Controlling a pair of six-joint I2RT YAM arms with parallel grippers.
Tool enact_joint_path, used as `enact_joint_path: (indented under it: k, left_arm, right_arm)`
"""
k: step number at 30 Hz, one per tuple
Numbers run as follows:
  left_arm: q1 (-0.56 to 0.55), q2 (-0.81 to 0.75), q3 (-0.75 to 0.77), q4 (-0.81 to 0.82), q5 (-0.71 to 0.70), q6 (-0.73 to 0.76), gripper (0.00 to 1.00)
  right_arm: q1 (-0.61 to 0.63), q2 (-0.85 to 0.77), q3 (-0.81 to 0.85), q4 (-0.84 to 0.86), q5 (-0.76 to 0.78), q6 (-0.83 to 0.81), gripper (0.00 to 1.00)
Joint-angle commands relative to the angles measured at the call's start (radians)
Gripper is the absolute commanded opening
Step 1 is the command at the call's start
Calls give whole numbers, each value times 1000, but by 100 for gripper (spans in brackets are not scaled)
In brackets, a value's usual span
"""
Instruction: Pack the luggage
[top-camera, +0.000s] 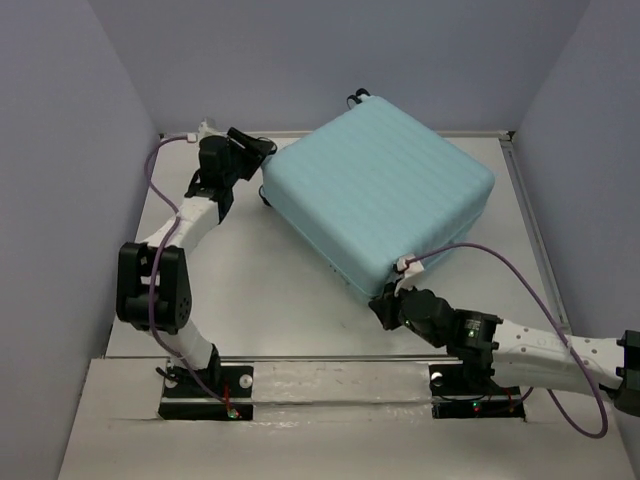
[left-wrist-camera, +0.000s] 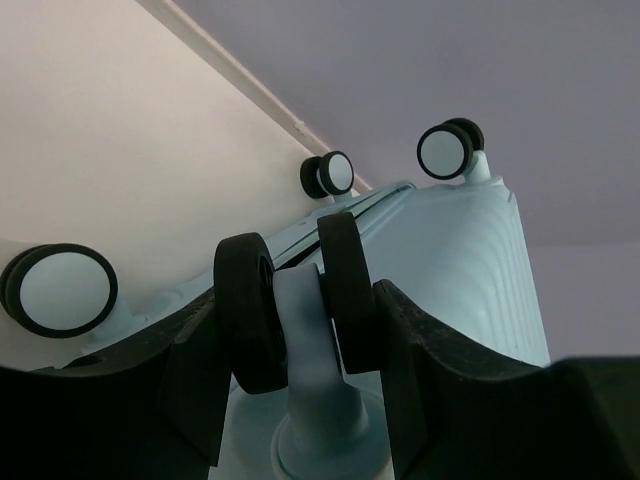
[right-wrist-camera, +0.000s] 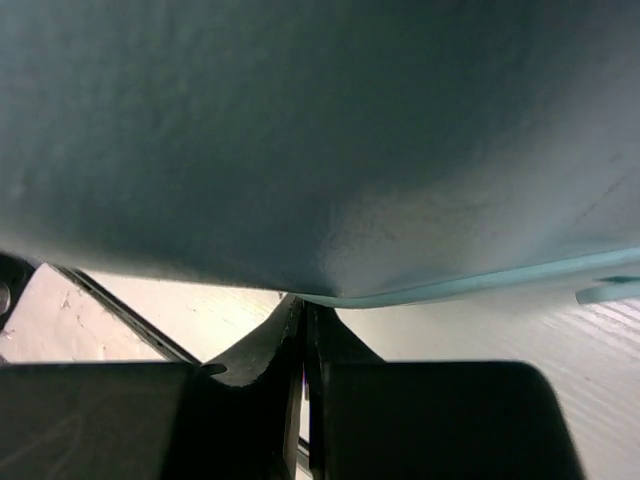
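The luggage (top-camera: 380, 200), a big pale aqua ribbed suitcase, lies closed and flat on the table, turned at an angle. My left gripper (top-camera: 262, 160) is at its far-left corner. In the left wrist view the left gripper (left-wrist-camera: 297, 300) is shut on a black twin caster wheel (left-wrist-camera: 248, 310) of the luggage (left-wrist-camera: 470, 260), one finger against each wheel. My right gripper (top-camera: 385, 305) is at the near corner. In the right wrist view it (right-wrist-camera: 303, 305) is shut with nothing between its fingertips, which sit just under the luggage's (right-wrist-camera: 320, 130) lower edge.
Other caster wheels show at the left (left-wrist-camera: 60, 290), the middle (left-wrist-camera: 330, 173) and the top right (left-wrist-camera: 447, 150). The pale table (top-camera: 270, 290) is enclosed by grey walls. A metal rail (top-camera: 330, 370) runs along the near edge. A purple cable (top-camera: 520, 275) loops off the right arm.
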Motion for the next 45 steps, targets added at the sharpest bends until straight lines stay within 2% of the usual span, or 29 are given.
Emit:
enact_joint_path:
  k: [1, 2, 4, 7, 8, 9, 10, 11, 12, 13, 15, 16, 19, 20, 21, 22, 23, 25, 27, 29, 30, 31, 33, 34, 36, 38, 39, 42, 45]
  left_arm:
    - [80, -324, -199, 104, -91, 137, 6]
    - [83, -367, -295, 102, -94, 142, 6]
    - [91, -486, -418, 99, -104, 149, 6]
    - [95, -558, -485, 75, -85, 148, 6]
    - [91, -584, -523, 76, -62, 114, 6]
    - [83, -597, -546, 84, -39, 91, 6]
    - [72, -614, -578, 113, -10, 73, 6]
    - [46, -657, -638, 122, -7, 56, 6]
    - [34, -682, -663, 121, -13, 51, 6]
    - [25, -724, -715, 121, -24, 45, 6]
    - [20, -760, -755, 121, -22, 39, 6]
    - [20, -794, -770, 111, -27, 36, 6]
    - [19, -820, -816, 108, -21, 31, 6]
    - [19, -832, -826, 105, -22, 40, 6]
    - [19, -838, -830, 105, -15, 40, 6]
    - [19, -849, -833, 104, -10, 51, 6]
    - [19, -857, -829, 87, -8, 57, 6]
    - [19, -875, -823, 81, 7, 63, 6]
    - [2, -901, -815, 68, 10, 73, 6]
    - [-11, -906, -816, 67, 16, 74, 6]
    - [-17, -904, -823, 74, 27, 73, 6]
    - [-18, -904, -826, 81, 31, 73, 6]
    - [-18, -907, -830, 84, 38, 86, 6]
    - [-18, -915, -833, 85, 39, 88, 6]
    - [-24, -923, -846, 90, 50, 80, 6]
    - [-47, -959, -858, 88, 62, 79, 6]
    - [-64, -978, -861, 81, 51, 80, 6]
    - [-110, -1012, -843, 4, -1, 132, 6]
    - [-129, -986, -843, 18, 16, 140, 6]
  right_arm:
    - [-195, 4, 128, 144, -183, -103, 7]
    - [-290, 27, 147, 156, -227, -125, 7]
    - [-354, 59, 191, 191, -306, -163, 7]
    - [-354, 101, 199, 258, -381, -136, 7]
    - [-337, 95, 105, 301, -458, -66, 7]
    - [-304, 77, 51, 347, -454, -24, 7]
    - [-191, 76, 5, 380, -418, 17, 7]
    - [-128, 89, -25, 414, -306, 72, 7]
    - [-78, 116, -36, 426, -261, 89, 7]
    - [-23, 204, -4, 449, -220, 99, 7]
    - [29, 306, 74, 463, -172, 73, 7]
    - [68, 416, 189, 434, -105, 12, 7]
    - [68, 538, 346, 347, -8, -71, 7]
    - [33, 526, 381, 316, 36, -120, 7]
    - [-14, 489, 377, 307, 16, -128, 7]
    - [-77, 436, 340, 308, -98, -122, 7]
    - [-217, 323, 320, 308, -157, -121, 7]
    - [-347, 239, 303, 278, -243, -139, 7]
    - [-415, 218, 332, 254, -307, -183, 7]
    - [-415, 243, 317, 279, -349, -159, 7]
    - [-367, 262, 223, 364, -450, -122, 7]
    - [-305, 264, 149, 426, -465, -43, 7]
    - [-161, 344, -7, 533, -352, 52, 7]
    - [-53, 407, -2, 613, -331, 103, 7]
    - [19, 530, 91, 592, -280, 79, 7]
    - [30, 608, 232, 513, -198, 36, 7]
    - [19, 601, 242, 511, -170, 22, 7]
    - [-36, 503, 237, 462, -138, 19, 7]
    - [-47, 417, 269, 338, -63, -10, 7]
